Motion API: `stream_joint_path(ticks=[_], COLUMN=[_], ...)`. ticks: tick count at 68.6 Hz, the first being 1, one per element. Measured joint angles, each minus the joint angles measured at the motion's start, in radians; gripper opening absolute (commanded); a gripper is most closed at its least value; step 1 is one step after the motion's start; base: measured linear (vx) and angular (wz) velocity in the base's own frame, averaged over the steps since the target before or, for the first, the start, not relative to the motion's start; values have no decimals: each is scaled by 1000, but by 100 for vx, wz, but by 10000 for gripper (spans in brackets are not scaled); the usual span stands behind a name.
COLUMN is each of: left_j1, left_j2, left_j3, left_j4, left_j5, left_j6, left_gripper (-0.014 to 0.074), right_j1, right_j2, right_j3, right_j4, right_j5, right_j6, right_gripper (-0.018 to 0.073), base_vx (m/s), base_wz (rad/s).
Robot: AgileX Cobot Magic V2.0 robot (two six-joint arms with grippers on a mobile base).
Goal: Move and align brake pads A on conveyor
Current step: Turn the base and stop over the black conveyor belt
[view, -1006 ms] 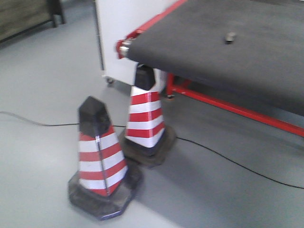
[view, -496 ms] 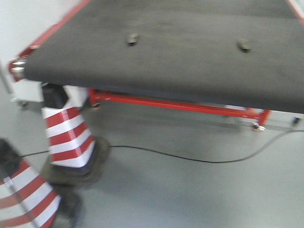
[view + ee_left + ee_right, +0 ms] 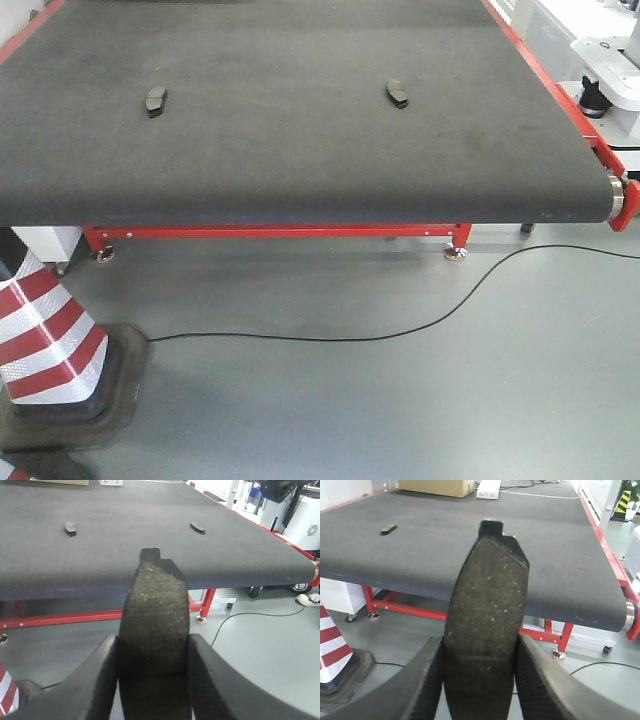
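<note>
Gripping brake pad [image 3: 154, 630] in left hand [image 3: 152, 680]; right hand [image 3: 480, 680] likewise.

Clamping an upright brake pad [image 3: 155, 625] between the left gripper [image 3: 154, 680] fingers [image 3: 102, 680], before the conveyor [image 3: 125, 550]; two more pads [image 3: 70, 528] [image 3: 197, 527] lying well apart there.

below me the smooth grey floor [image 3: 400, 400] has a thin black cable [image 3: 330, 338] snaking across it. a red-and-white striped cone [image 3: 45, 345] stands on its dark base at my left. a cardboard box [image 3: 436, 487] sits far back, and white equipment [image 3: 311, 527] stands at right.
</note>
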Motion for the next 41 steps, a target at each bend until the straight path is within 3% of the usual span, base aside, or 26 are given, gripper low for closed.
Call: stream_joint_path(ticks=[41], left_j1=[0], left_j2=[0], left_j3=[0], left_j4=[0], left_j5=[0], left_j6=[0], left_gripper=[-6], right_j1=[0], right_j2=[0], right_j3=[0], right_j4=[0], right_j5=[0], right_j6=[0], right_gripper=[-2], base_vx=[23], base_wz=[4])
